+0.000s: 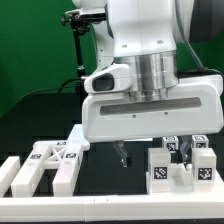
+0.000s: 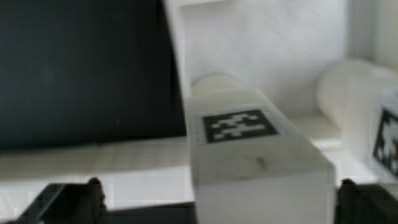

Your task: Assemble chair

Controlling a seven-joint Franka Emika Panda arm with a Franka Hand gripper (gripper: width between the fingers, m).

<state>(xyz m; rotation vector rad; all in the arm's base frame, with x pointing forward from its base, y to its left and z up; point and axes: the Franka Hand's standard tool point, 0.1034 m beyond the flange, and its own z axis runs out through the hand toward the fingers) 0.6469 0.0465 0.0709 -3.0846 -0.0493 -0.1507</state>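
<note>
- In the wrist view the gripper is spread wide. Its 2 dark fingers stand well apart and pinch nothing.
- A white block of the chair stands upright just below the gripper, in the gap between the 2 fingers. It carries 1 square tag on an upright side face.
- The long axis of this part runs straight away from the gripper, so it crosses the line that joins the fingers. The fingers therefore face its 2 long sides, which looks like the right turn of the wrist for a grasp across its width.
- The part is not centred in the gap: 1 finger is just beside it and the other is further off. Neither finger seems to touch it.
- A second white part with its own tag stands just beside the block, on the side of the nearer finger. This finger will probably have little room there.
- In the exterior view the gripper hangs low over the dark table. The frame parts lie on the exterior view's left of the gripper, and the small blocks are beneath and around its right finger there, one of them between the fingers.
</note>
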